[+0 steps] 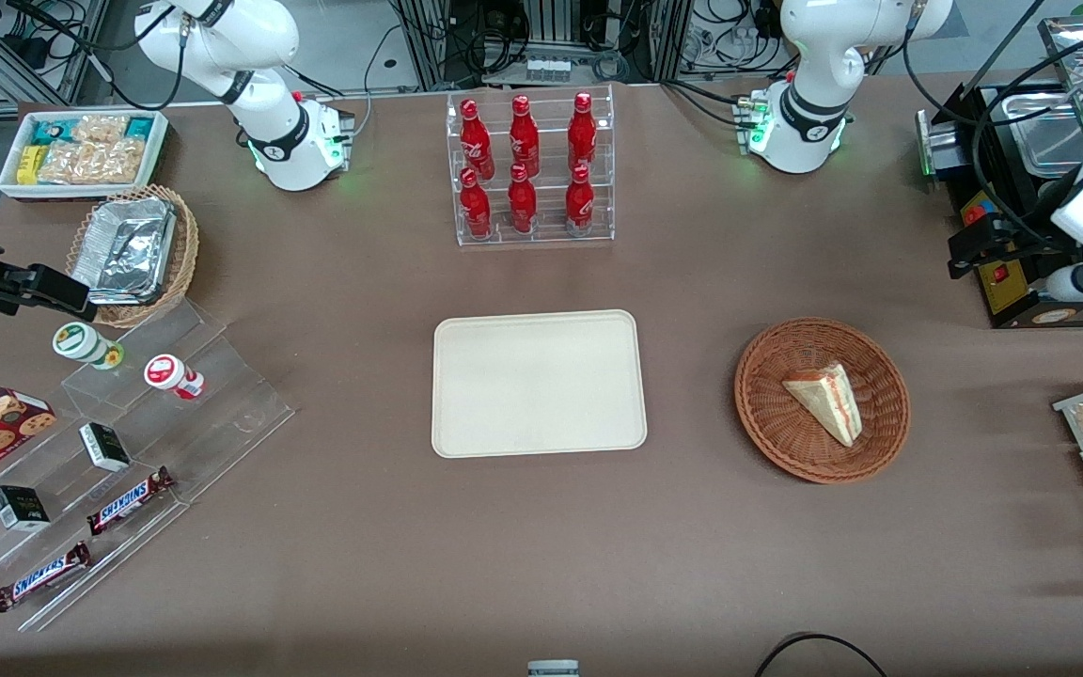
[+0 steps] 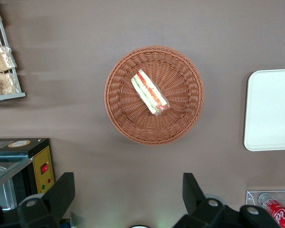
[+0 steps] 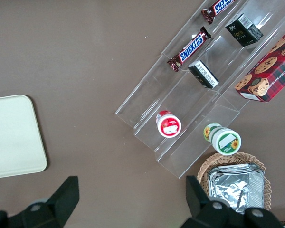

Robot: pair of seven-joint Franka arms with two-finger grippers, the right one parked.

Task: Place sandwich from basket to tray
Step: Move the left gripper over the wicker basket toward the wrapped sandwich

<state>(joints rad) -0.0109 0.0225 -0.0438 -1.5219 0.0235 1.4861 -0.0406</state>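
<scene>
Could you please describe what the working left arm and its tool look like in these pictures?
The left arm is glossy white with rounded segments, a black band at one joint and a green light at its base. Black cables run along it. Its tool, high above the basket holding the sandwich, has two black wedge-shaped fingers on dark mounts with round silver screws, set wide apart.

We are in a robot lab got up as a snack shop. Arm bases [image 1: 302,141] are bolted to a brown bench [image 1: 541,545], with cables and equipment racks [image 1: 551,38] along its edge, while clear display steps [image 1: 128,442] hold candy bars [image 1: 128,500] and a rack holds red bottles [image 1: 527,165].
</scene>
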